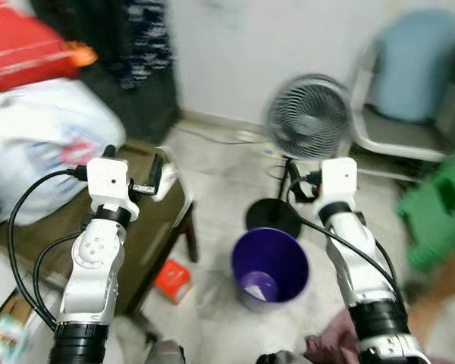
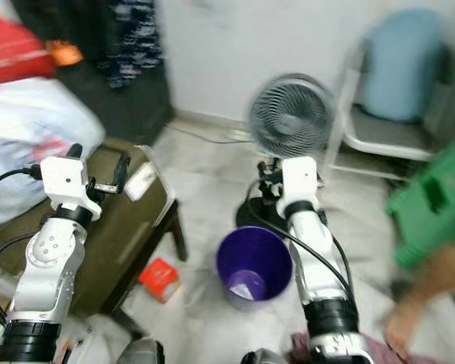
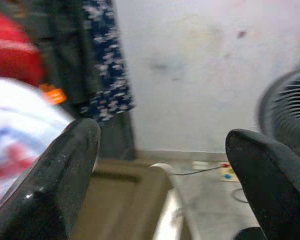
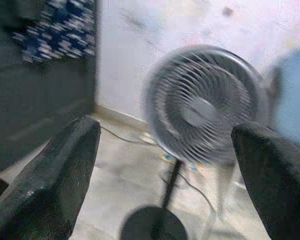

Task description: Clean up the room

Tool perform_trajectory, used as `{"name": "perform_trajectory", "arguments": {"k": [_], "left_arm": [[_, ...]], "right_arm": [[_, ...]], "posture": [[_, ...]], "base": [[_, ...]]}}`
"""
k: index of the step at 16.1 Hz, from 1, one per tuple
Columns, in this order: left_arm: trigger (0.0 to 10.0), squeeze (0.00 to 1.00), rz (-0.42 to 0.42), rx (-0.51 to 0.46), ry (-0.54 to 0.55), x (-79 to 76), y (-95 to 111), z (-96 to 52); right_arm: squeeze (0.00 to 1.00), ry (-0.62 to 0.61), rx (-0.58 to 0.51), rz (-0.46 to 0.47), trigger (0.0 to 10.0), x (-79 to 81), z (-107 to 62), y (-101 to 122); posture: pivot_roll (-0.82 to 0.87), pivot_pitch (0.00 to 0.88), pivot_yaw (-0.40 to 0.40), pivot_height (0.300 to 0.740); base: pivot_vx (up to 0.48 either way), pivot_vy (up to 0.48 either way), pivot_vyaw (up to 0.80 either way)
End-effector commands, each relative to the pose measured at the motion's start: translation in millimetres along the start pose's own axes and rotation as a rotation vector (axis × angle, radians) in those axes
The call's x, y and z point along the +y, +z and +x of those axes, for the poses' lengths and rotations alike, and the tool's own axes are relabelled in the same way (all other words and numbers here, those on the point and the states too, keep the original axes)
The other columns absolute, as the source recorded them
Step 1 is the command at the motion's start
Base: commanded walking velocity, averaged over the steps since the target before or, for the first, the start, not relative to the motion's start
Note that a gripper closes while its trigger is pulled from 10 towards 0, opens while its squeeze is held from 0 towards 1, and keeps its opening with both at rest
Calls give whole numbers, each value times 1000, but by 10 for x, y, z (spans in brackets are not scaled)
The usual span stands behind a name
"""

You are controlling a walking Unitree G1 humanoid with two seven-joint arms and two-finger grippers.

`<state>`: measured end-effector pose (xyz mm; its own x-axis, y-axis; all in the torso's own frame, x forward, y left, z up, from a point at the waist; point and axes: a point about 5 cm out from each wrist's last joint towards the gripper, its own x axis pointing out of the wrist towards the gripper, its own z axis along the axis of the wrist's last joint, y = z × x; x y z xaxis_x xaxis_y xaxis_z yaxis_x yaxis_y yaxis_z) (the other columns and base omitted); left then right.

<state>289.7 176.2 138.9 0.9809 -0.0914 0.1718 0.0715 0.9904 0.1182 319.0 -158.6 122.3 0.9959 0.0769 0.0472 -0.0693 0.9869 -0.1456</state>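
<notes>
The fingers [image 3: 55, 185] of the left gripper [image 3: 165, 175] stand wide apart with nothing between them, and the right gripper [image 4: 165, 180] is spread just as wide and also empty. Both arms are raised in the head views, the left gripper at centre left above a low brown bench [image 1: 148, 227], the right one at centre right in front of a fan [image 1: 309, 116].

The whole scene is blurred. A purple bin [image 1: 270, 267] stands on the pale floor [image 1: 212, 311] at lower centre, between the two arms; it is round, open at the top, with something pale lying at its bottom. Just to its left, beside the bench leg, a small red box [image 1: 172, 280] lies on the floor. A crumpled pinkish cloth [image 1: 330, 341] lies at the bottom edge, right of the bin.

The fan is grey, on a black round base behind the bin. In the upper left a white bag [image 1: 45, 144] sits under a red one [image 1: 26, 53]. A green stool [image 1: 436, 216] is at the right edge, and a white chair [image 1: 409, 98] with a blue back is in the upper right.
</notes>
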Motion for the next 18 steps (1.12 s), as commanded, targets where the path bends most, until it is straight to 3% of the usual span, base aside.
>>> {"name": "perform_trajectory", "arguments": {"k": [1, 5, 7, 9, 11, 13, 16, 18], "left_arm": [[10000, 0, 0, 0, 10, 5, -7, 17], [10000, 0, 37, -33, 80, 17, 60, 79], [10000, 0, 27, -26, 113, 60, 33, -29], [10000, 0, 5, 35, 194, 101, -78, -250], [10000, 0, -53, 82, 280, 133, -120, -394], [10000, 0, -42, 103, 320, 153, -161, -550], [10000, 0, -32, 154, 364, 214, -207, -906], [10000, 0, -29, 190, 382, 235, -228, -1023]], "right_arm": [[0, 4, -21, 4, 10000, 32, 47, 48], [0, 34, -75, 31, 10000, 206, 207, 232], [0, 41, -62, 43, 10000, 184, 127, 199], [0, 29, 0, 46, 10000, 51, -69, 32], [0, 18, 33, 65, 10000, -31, -137, -31], [0, 46, 31, 50, 10000, 27, -157, -57], [0, -85, 61, 78, 10000, -174, -351, -81], [0, -120, 101, 76, 10000, -276, -535, -162]], "posture": [[2, 0, 26, 740], [12, 0, 10, 740], [16, 0, -4, 740], [32, 0, -31, 740], [45, 0, -50, 740], [56, 0, -55, 740], [33, 0, -42, 740], [19, 0, -23, 740]], "base": [[0, 0, 800], [0, 0, 800], [0, 0, 800], [0, 0, 800], [0, 0, 559], [0, 0, 0], [0, 0, 0], [0, 0, 0]]}}
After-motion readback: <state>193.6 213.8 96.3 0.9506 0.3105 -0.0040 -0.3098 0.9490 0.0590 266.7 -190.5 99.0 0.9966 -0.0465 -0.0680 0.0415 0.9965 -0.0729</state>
